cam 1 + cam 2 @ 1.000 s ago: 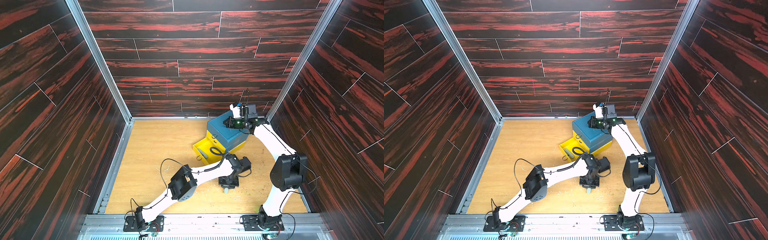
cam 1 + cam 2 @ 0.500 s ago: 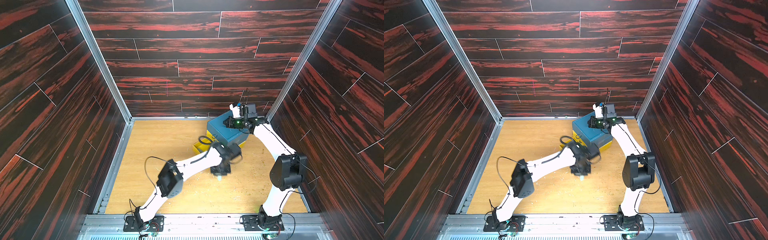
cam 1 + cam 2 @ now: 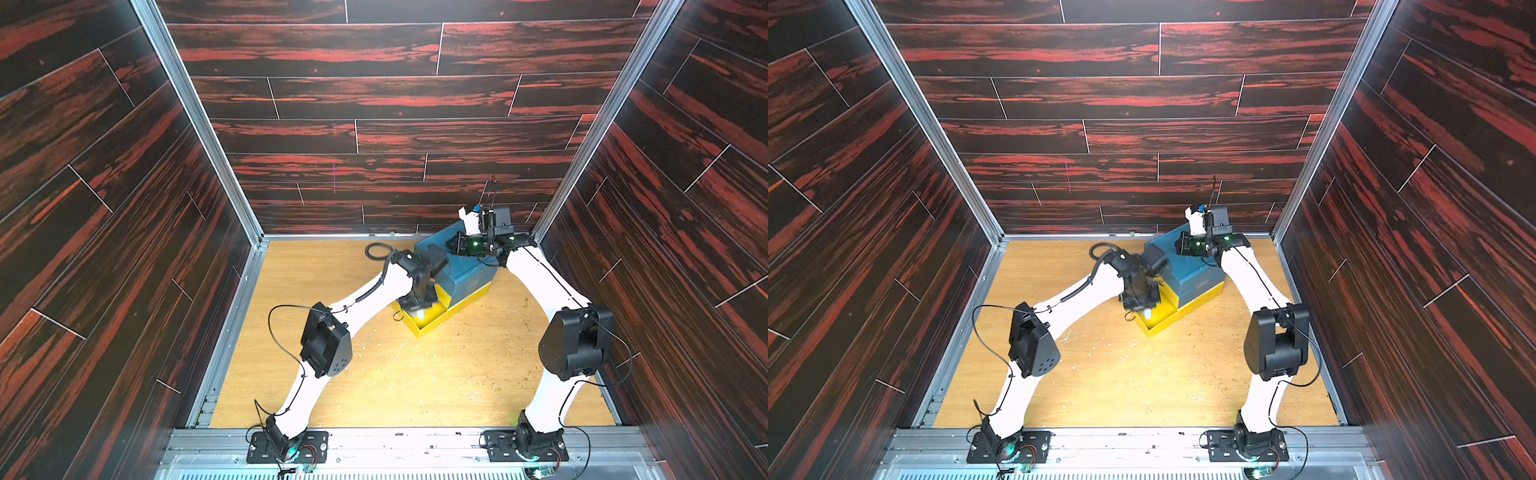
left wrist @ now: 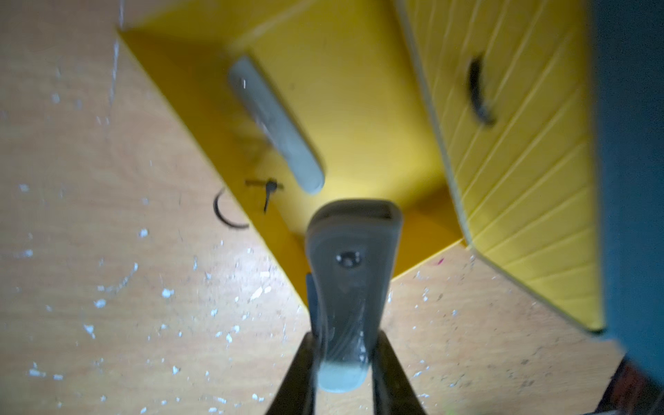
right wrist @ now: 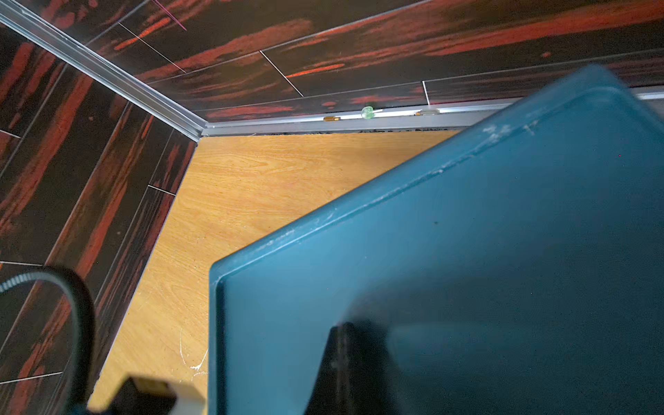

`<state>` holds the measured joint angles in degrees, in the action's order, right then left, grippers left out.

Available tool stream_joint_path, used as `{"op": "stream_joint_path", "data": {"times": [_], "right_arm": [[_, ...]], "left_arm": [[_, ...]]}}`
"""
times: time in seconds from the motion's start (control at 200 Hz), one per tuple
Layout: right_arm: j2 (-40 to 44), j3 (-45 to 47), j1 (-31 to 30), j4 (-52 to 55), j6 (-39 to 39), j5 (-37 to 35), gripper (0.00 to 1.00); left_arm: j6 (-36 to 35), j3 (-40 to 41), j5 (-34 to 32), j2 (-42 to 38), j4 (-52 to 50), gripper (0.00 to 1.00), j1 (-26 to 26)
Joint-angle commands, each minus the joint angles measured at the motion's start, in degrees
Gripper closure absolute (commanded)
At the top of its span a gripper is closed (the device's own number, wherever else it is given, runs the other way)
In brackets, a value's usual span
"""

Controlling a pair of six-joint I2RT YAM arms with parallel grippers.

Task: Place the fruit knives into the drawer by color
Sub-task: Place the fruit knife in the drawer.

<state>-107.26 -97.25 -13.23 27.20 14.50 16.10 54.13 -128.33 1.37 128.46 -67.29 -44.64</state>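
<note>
While over drawer rim [image 4: 203, 120], grey-green knife [image 4: 350, 287].

We list: a light wooden surface [image 3: 374, 386], flecked with pale crumbs [image 4: 167, 293]; dark red-streaked plank walls [image 3: 374, 95] on three sides; aluminium corner rails [image 3: 198, 120]; a small green object [image 5: 367, 112] on the back ledge.

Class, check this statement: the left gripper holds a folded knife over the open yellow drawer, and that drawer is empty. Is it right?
Not quite. The yellow drawer is not empty: one grey knife lies inside it, as the left wrist view shows. The rest stands: the left gripper holds a folded knife over the open drawer.
</note>
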Motion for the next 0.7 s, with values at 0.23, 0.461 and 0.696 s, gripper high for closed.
{"op": "stream_joint_path", "data": {"times": [0.23, 0.461, 0.696], "right_arm": [[-7.08, 5.69, 0.03, 20.52, -0.68, -7.0, 1.0], [-7.17, 5.54, 0.0, 20.7, -0.78, -7.0, 1.0], [-7.0, 5.88, 0.0, 20.63, -0.79, -7.13, 1.0]], "left_arm": [[-2.01, -8.42, 0.77, 7.49, -2.76, 0.91, 1.81], [-0.66, -5.17, 2.66, 7.76, 1.07, 0.91, 2.54], [0.36, -3.87, 3.85, 9.56, 3.0, 0.91, 3.15]]}}
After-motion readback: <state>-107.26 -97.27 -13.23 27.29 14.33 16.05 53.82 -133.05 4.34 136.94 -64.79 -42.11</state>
